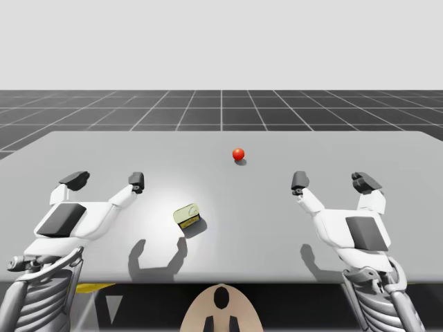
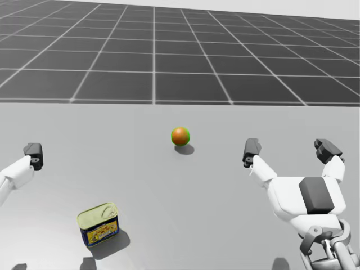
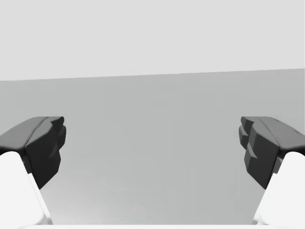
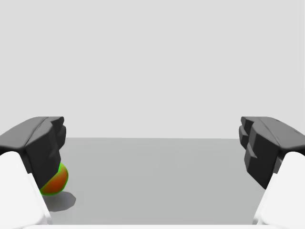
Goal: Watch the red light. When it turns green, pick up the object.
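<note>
The flat, matte grey table [image 1: 387, 180] spreads wide around the light [image 1: 238, 154]. Our left arm [image 1: 76, 221] and our right arm [image 1: 349, 232], smooth white shells, reach forward over the table, one to each side of the light and nearer us than it. Our left gripper [image 1: 106, 180] and our right gripper [image 1: 332, 182] both spread their dark, blocky fingers wide, grasping nothing. The squat rounded-rectangular tin [image 1: 187, 216], with a pale yellow lid and a blue side, sits left of the light and nearer us, apart from both grippers. The light is a small glossy red-orange ball, rimmed green in the head view.
</note>
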`<state>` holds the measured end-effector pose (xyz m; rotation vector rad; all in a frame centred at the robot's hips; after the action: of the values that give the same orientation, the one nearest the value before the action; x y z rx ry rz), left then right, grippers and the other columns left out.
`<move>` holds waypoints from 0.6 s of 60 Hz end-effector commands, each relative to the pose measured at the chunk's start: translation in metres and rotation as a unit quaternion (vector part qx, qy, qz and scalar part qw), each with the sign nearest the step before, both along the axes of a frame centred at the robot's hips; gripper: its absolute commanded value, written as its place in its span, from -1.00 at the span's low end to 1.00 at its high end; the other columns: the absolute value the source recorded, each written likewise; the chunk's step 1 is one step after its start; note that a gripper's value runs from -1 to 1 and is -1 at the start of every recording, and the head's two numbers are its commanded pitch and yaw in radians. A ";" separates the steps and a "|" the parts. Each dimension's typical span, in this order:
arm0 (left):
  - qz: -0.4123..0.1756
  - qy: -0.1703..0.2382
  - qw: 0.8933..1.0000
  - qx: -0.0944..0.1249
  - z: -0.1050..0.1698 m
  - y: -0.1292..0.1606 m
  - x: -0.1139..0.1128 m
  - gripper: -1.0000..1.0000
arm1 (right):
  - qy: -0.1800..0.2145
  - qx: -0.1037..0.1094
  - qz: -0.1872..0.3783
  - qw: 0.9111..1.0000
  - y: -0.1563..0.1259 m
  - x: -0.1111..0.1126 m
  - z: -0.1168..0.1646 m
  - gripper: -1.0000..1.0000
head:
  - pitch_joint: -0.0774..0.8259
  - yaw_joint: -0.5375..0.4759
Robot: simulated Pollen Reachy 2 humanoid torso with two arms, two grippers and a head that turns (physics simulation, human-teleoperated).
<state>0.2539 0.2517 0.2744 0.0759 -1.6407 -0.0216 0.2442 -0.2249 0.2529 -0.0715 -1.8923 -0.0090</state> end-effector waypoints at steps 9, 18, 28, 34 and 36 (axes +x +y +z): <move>0.001 0.001 1.000 -0.001 0.000 0.000 0.000 -1.00 | 0.002 0.011 0.000 1.000 0.003 -0.001 -0.002 -1.00 | 0.11 -0.14; 0.001 0.001 1.000 -0.001 -0.001 0.000 0.000 -1.00 | 0.002 0.012 0.001 1.000 0.003 -0.001 -0.002 -1.00 | 0.20 -0.06; 0.002 0.003 1.000 0.001 -0.002 -0.001 0.001 -1.00 | 0.003 0.015 0.004 1.000 0.003 -0.002 -0.002 -1.00 | 0.41 0.13; 0.002 0.004 1.000 0.004 -0.002 -0.001 0.002 -1.00 | 0.003 0.016 0.006 1.000 0.003 -0.002 -0.001 -1.00 | 0.50 0.24; 0.002 0.005 1.000 0.005 -0.002 -0.002 0.002 -1.00 | 0.003 0.017 0.006 1.000 0.003 -0.002 -0.001 -1.00 | 0.52 0.27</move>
<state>0.2553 0.2512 0.2729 0.0841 -1.6344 -0.0239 0.2433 -0.2249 0.2531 -0.0599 -1.8907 -0.0074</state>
